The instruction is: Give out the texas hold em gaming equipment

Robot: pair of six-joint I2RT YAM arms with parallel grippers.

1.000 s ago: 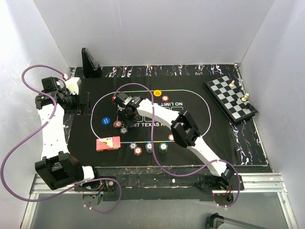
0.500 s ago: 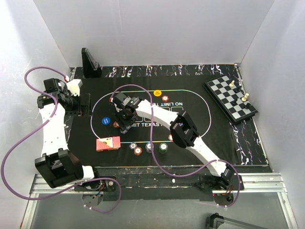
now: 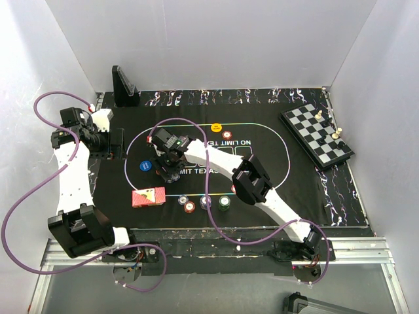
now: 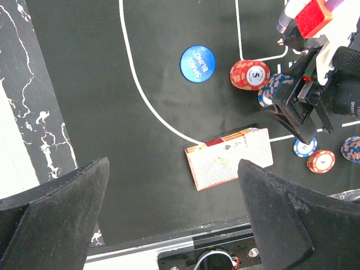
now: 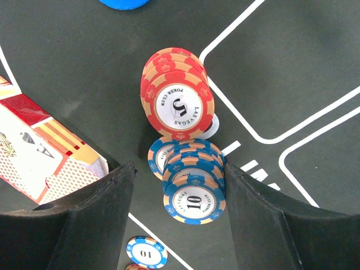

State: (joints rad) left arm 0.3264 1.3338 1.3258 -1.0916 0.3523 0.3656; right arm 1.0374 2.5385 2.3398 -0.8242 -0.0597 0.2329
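Observation:
A leaning stack of blue poker chips [image 5: 194, 188] stands on the mat between the fingers of my right gripper [image 5: 179, 169]. The jaws are open, with a gap showing on the left side. Just beyond it sits a stack of red chips [image 5: 177, 104]. The red-patterned card box [image 4: 230, 157] lies left of the right gripper [image 3: 169, 171]. Loose chips [image 3: 205, 201] lie along the oval's near line. My left gripper [image 4: 173, 163] hangs open and empty above the mat's left part. A blue round button [image 4: 198, 63] and a yellow button [image 3: 217, 127] lie on the mat.
The black mat [image 3: 308, 190] covers the table. A chessboard [image 3: 316, 135] with pieces sits at the far right. A dark triangular piece [image 3: 123, 85] stands at the back left. White walls close in the left, back and right sides.
My right gripper has shifted left and nearer over the red and blue chip stacks, and its jaws have widened. The left arm has barely moved.

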